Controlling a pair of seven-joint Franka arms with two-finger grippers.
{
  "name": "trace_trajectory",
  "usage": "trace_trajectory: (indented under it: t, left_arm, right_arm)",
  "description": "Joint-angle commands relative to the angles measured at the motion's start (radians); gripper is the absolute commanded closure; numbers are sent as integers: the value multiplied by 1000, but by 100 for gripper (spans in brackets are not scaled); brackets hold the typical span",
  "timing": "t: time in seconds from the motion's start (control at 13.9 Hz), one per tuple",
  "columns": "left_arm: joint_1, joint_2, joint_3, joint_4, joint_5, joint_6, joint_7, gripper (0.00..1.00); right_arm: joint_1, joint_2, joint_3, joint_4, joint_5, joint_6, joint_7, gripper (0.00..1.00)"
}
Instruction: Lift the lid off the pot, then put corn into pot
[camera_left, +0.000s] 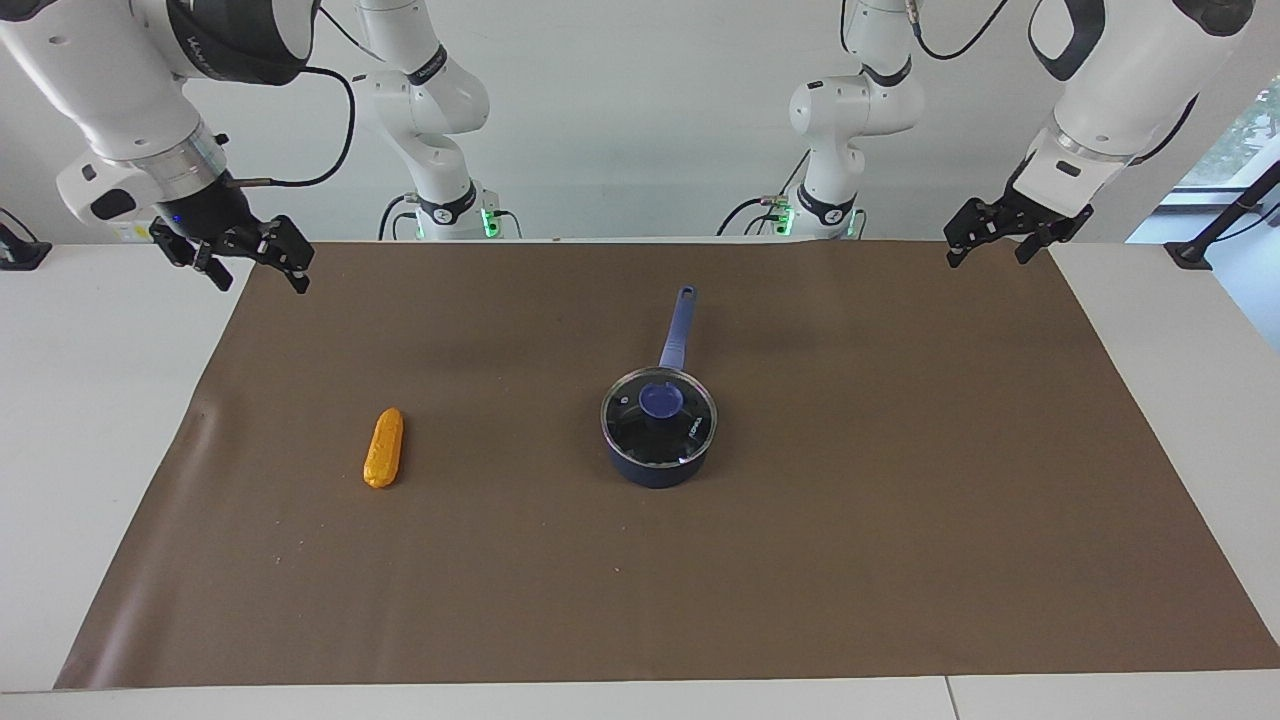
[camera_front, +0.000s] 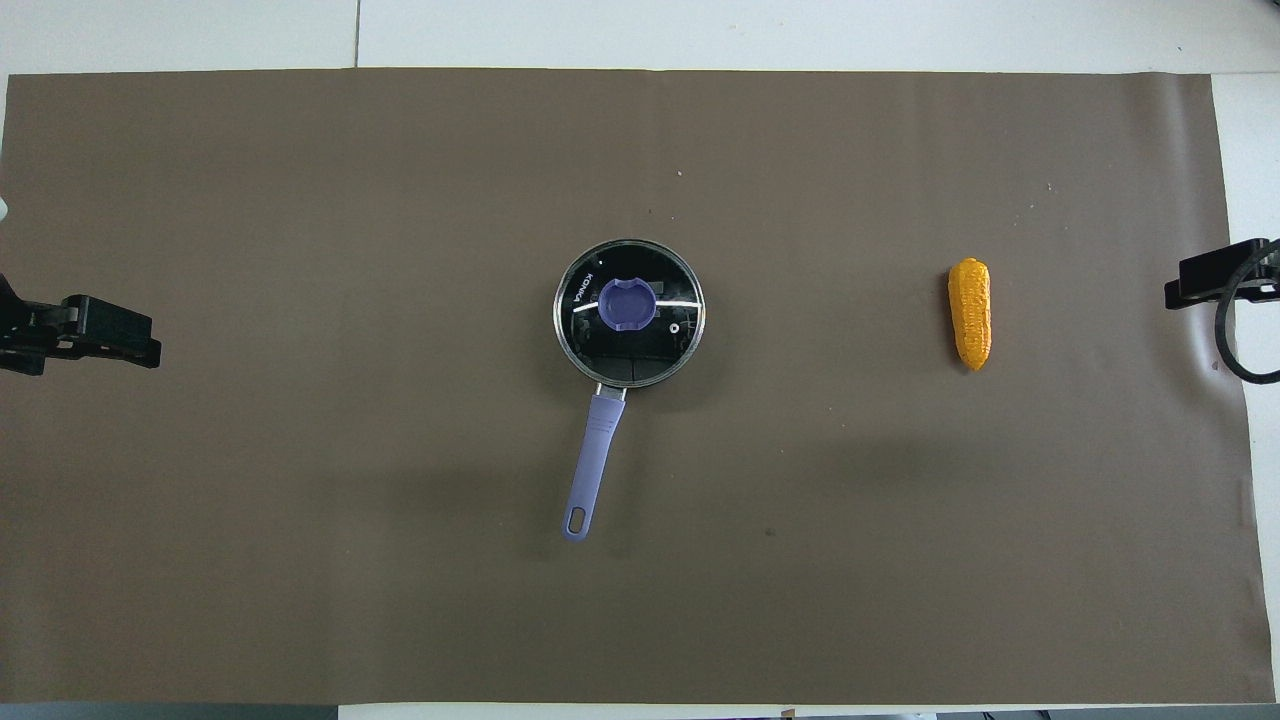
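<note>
The dark blue pot (camera_left: 655, 468) stands mid-table on the brown mat, its light blue handle (camera_left: 677, 330) pointing toward the robots. The glass lid (camera_left: 690, 425) with a blue knob sits closed on it. In the overhead view the lid (camera_front: 660, 345) covers the pot, whose handle (camera_front: 593, 465) shows. The orange-yellow corn (camera_left: 384, 447) lies on the mat beside the pot, toward the right arm's end; it also shows in the overhead view (camera_front: 971, 313). My right gripper (camera_left: 260, 275) hangs open and empty over the mat's edge. My left gripper (camera_left: 988, 255) hangs open and empty over the mat's other end.
The brown mat (camera_left: 850, 560) covers most of the white table (camera_left: 90, 420). Both grippers show at the overhead view's side edges: the left gripper (camera_front: 110, 335) and the right gripper (camera_front: 1215, 280).
</note>
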Motion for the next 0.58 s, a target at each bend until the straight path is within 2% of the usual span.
trace_trajectory:
  t: [0.0,0.36,0.5]
  left_arm:
    - [17,3,-16,1,20,-13,-7,0]
    - [6,-1,-17,-7,8,5,-8,0]
    - [-21,2,-19,-11,-9,51,-55,0]
  right_arm:
    - [-11,-16,8,-12,6,-7,-3,0]
    - [-8,-16,9,-12,12,-5,2,0]
    - [-16,-16,8,-12,13,-7,-4,0]
